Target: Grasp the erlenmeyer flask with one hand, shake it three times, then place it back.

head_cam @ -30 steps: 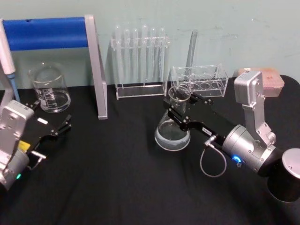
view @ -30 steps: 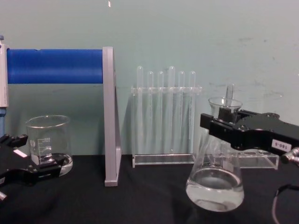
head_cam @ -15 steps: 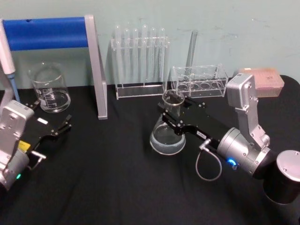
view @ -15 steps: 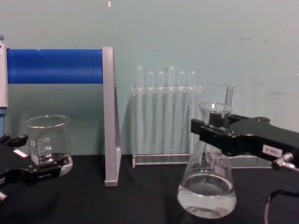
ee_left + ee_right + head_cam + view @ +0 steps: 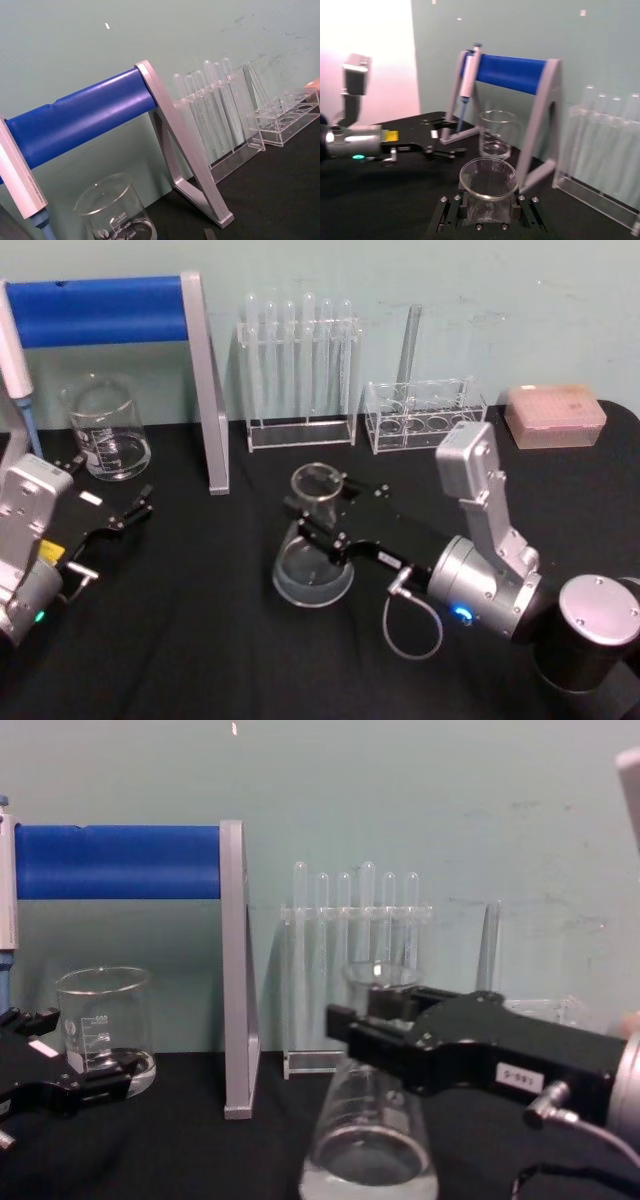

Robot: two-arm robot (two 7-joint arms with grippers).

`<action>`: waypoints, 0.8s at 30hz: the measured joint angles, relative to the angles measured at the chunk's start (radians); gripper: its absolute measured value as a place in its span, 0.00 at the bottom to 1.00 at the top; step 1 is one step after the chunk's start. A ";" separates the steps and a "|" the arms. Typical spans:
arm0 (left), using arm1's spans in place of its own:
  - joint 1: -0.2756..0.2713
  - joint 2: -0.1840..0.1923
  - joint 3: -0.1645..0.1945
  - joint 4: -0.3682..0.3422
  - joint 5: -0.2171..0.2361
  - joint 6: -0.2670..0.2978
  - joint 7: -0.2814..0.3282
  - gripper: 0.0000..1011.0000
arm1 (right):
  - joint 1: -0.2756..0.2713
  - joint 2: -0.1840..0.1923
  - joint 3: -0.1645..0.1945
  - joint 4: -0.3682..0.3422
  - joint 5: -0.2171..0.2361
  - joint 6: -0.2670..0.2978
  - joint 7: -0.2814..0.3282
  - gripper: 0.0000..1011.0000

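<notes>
Glass erlenmeyer flask (image 5: pixel 312 578) was clamped by its neck in the right hand (image 5: pixel 322 512) (liquid free to swirl) over the middle of the tabletop (image 5: pixel 200 640); left hand (image 5: pixel 108 510) idled, fingers apart, near the left edge.

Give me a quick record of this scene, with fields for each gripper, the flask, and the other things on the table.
grasp: right gripper shut on the erlenmeyer flask, clamped at its neck
flask state: roughly upright, a little clear liquid in its base; lifted or resting, cannot tell
other arm: left gripper open, holding nothing, near the glass beaker
at the back: test tube rack, blue-barred stand
surface: black table
</notes>
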 joint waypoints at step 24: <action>0.000 0.000 0.000 0.000 0.000 0.000 0.000 0.99 | 0.001 0.041 -0.084 -0.038 0.017 -0.017 0.059 0.45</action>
